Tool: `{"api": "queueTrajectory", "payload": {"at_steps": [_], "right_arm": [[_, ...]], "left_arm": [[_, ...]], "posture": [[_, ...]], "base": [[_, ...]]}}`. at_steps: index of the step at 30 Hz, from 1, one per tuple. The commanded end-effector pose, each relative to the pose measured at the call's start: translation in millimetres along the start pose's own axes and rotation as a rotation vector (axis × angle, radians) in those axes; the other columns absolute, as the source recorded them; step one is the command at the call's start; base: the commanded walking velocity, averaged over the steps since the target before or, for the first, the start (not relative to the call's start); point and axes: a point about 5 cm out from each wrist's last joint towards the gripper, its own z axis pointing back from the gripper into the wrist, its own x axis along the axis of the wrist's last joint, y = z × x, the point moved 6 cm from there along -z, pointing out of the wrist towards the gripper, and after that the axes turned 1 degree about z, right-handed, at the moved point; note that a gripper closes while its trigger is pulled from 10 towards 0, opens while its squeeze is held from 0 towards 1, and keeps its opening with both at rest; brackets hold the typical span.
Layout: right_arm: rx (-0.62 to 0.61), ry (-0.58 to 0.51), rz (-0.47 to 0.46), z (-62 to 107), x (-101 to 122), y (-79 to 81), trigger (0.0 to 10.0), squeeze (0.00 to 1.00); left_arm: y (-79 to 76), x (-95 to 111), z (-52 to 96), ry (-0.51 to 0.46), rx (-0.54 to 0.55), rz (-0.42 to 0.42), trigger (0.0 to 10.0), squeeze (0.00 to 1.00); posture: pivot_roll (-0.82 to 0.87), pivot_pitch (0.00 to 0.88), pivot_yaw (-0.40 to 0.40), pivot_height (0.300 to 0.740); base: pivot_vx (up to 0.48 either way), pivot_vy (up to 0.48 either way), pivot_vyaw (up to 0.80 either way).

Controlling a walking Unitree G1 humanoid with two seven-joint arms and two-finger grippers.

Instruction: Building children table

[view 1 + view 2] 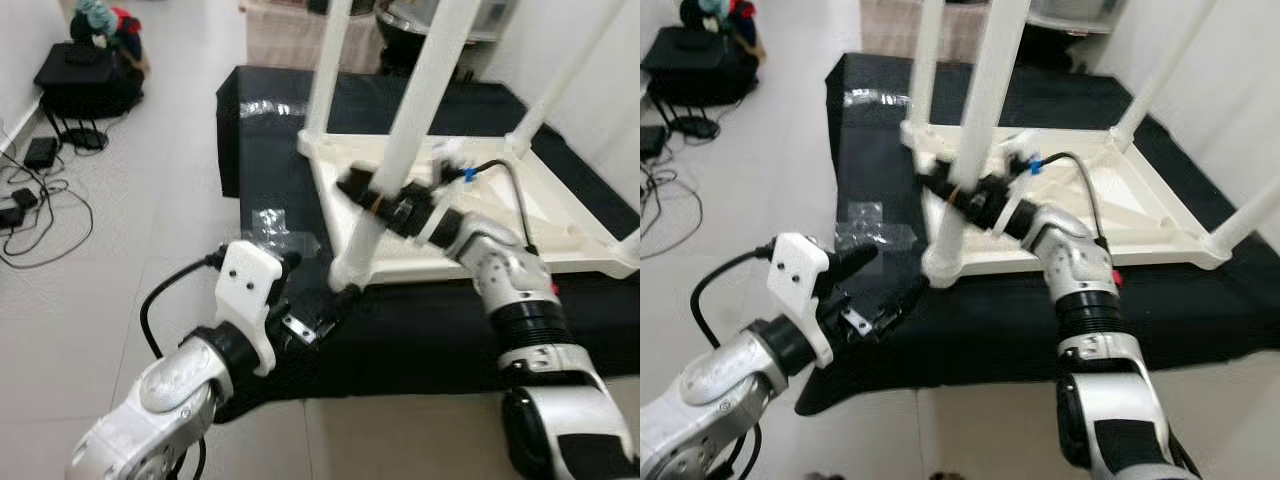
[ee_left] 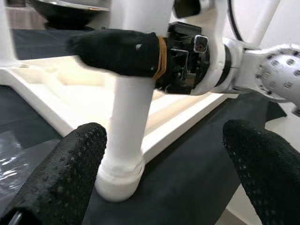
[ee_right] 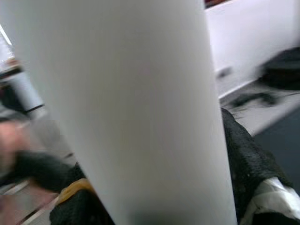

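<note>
Nearest in the left eye view, the left gripper (image 1: 318,318) hovers low over the black cloth (image 1: 420,330), its fingers spread. Beyond it the white plastic children's table (image 1: 520,215) lies upside down on the cloth, round legs up. Right eye view: the right gripper (image 1: 952,190) pinches the near table leg (image 1: 975,130). Left wrist view: dimpled rubber fingers (image 2: 65,173) flank that leg's foot. Cables (image 1: 30,215) trail across the tiled floor (image 1: 130,200).

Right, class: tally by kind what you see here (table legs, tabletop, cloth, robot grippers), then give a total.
Round white plastic table legs: 4
Upturned white plastic tabletop: 1
Black cloth: 1
Black two-fingered grippers, left gripper and right gripper: 2
Total: 8
</note>
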Motion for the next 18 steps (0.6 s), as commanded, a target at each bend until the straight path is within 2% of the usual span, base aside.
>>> {"api": "queueTrajectory", "payload": {"at_steps": [1,4,5,7,11,12,13,14,15,16,17,18], "right_arm": [[0.063,0.011,-0.028,-3.3,-3,7.8,10.0,0.0],[0.098,0.003,-0.02,-8.1,0,12.3,10.0,0.0],[0.066,0.002,-0.009,-12.4,-1,7.4,0.0,0.0],[0.048,-0.007,0.011,-17.9,0,5.1,0.0,0.0],[0.07,-0.003,0.006,-16.4,0,9.5,0.0,0.0],[-0.016,0.008,0.03,-16.2,-2,-1.7,0.0,0.0],[-0.016,0.008,0.03,-16.2,-2,-1.7,0.0,0.0],[-0.106,0.018,0.053,-15.6,-3,-13.6,0.0,0.0],[-0.636,0.078,0.106,8.8,-8,-79.5,0.0,0.0],[-0.636,0.078,0.106,8.8,-8,-79.5,0.0,0.0],[-0.873,0.102,0.131,32.1,-8,-102.4,0.0,0.0],[-1.096,0.108,0.14,61.1,-7,-118.9,0.0,0.0]], "left_arm": [[-2.5,-5,0.7,0.014,-0.005,0.011,10.0,0.0],[-2.9,-5,0.7,0.015,-0.006,0.011,10.0,0.0],[-2.9,-5,0.7,0.015,-0.007,0.01,10.0,0.0],[-3.0,-5,0.6,0.015,-0.009,0.007,10.0,0.0],[-3.1,-5,0.6,0.015,-0.009,0.007,10.0,0.0],[-3.1,-5,0.6,0.014,-0.008,0.007,10.0,0.0],[-3.1,-5,0.6,0.014,-0.008,0.007,10.0,0.0],[-3.0,-5,0.5,0.013,-0.007,0.007,10.0,0.0],[-1.9,-5,0.8,0.011,0.0,0.006,10.0,0.0],[-1.9,-5,0.8,0.011,0.0,0.006,10.0,0.0],[-1.4,-5,0.9,0.011,0.001,0.006,10.0,0.0],[-1.2,-5,0.6,0.01,0.002,0.006,10.0,0.0]], "posture": [[0.07,0.128,-0.15,0.74],[0.07,0.125,-0.149,0.74],[0.07,0.124,-0.151,0.74],[0.07,0.123,-0.149,0.74],[0.07,0.123,-0.149,0.74],[0.07,0.122,-0.153,0.74],[0.07,0.122,-0.153,0.74],[0.07,0.122,-0.153,0.74],[0.07,0.124,-0.154,0.74],[0.07,0.124,-0.154,0.74],[0.06,0.126,-0.151,0.74],[0.06,0.126,-0.148,0.74]], "base": [[0.0,0.0,0.0],[0.0,0.0,0.0],[0.0,0.0,0.0],[0.0,0.0,0.0],[0.0,0.0,0.0],[0.0,0.0,0.0],[0.0,0.0,0.0],[0.0,0.0,0.0],[0.0,0.0,0.0],[0.0,0.0,0.0],[0.0,0.0,0.0],[0.0,0.0,0.0]]}}
